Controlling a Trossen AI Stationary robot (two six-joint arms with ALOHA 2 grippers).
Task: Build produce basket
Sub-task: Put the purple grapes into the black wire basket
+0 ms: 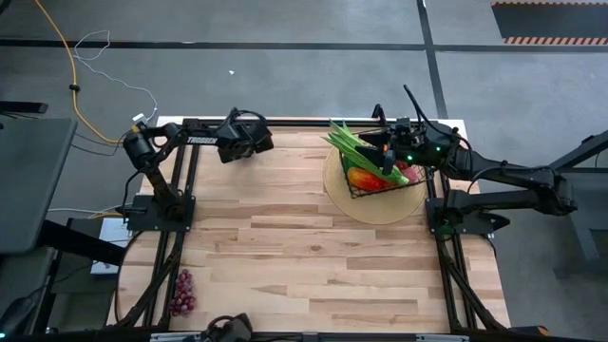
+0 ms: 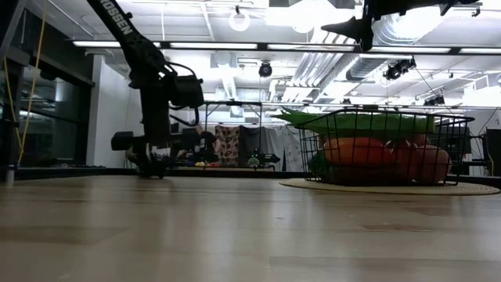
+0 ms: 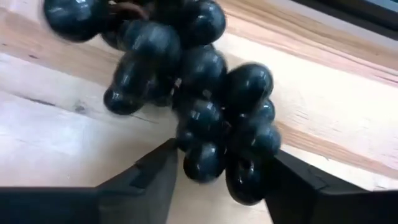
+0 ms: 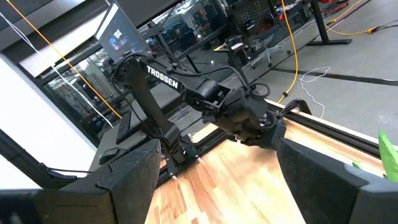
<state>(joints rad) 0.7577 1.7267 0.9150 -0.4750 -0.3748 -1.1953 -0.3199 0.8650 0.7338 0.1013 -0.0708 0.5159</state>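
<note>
Left claw (image 3: 214, 180) around grapes (image 3: 186, 93), "TROSSEN" arm (image 4: 163, 76).

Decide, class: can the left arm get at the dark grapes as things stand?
Probably yes. The grapes are right at the left pincer, with only bare table around them and nothing else in the way.

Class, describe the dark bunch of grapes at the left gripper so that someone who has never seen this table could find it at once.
Start at the wooden table and find the left gripper near its far edge. Between its two dark fingers sits the grape bunch: glossy, near-black round berries. The other grapes are reddish-purple and lie at the table's near-left corner.
</note>
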